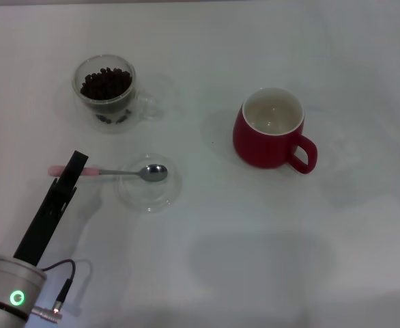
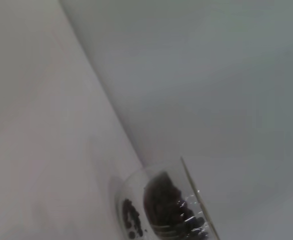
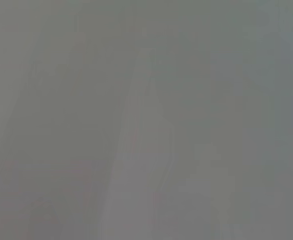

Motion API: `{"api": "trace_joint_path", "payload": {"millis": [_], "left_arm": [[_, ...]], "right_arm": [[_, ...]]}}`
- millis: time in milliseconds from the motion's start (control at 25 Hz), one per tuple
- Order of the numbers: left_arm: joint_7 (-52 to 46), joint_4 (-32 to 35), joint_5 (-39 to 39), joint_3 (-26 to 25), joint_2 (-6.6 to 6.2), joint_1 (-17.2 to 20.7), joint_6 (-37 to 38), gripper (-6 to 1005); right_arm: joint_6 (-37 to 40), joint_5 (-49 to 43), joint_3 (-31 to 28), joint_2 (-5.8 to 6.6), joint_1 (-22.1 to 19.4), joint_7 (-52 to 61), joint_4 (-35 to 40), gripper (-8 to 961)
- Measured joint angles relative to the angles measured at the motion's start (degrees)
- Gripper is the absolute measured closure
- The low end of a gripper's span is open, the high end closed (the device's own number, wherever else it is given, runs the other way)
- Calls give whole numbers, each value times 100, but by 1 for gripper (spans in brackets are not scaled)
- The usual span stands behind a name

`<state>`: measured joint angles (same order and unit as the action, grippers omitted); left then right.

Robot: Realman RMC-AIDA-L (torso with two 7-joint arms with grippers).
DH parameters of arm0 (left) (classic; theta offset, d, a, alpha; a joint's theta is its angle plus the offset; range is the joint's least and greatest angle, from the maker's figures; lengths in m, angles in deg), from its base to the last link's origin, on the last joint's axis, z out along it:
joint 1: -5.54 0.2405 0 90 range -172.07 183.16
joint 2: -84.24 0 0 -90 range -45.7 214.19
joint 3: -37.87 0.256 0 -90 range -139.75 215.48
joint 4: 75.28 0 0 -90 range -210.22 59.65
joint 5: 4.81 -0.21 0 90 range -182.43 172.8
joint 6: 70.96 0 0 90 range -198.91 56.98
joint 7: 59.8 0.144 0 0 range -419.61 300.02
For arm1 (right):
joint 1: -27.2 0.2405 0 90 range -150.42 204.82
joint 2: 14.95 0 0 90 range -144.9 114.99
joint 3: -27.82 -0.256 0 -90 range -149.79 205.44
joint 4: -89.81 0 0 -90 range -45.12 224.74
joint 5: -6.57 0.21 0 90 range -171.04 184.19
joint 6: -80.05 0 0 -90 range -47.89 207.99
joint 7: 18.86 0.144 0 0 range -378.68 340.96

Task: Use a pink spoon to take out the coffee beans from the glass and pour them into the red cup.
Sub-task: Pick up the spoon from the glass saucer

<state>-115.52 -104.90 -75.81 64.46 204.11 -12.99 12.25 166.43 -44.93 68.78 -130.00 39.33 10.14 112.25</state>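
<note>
Left end effector (image 1: 76, 166), over (crossing) pink spoon (image 1: 121, 171)

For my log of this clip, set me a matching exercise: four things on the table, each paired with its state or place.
Things:
1. clear double-walled glass mug
2. dark red ceramic cup
3. pink-handled metal spoon
4. left gripper

States:
A. empty, white inside
B. at the spoon's pink handle
C. holds dark coffee beans
D. bowl resting in the shallow clear glass dish

Pairs: 1-C, 2-A, 3-D, 4-B
</note>
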Motion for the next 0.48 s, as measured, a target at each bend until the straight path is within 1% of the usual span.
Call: {"api": "trace_joint_path", "payload": {"millis": [280,480], "left_arm": [[-13,80,8,123,-22,63,361,871],[-451,714,-16,397,-50,107,721,871]], "right_arm": [[131,0,0,-8,-25,0,-24,78],[208,0,0,-9,-22,-4,-95,79]]}}
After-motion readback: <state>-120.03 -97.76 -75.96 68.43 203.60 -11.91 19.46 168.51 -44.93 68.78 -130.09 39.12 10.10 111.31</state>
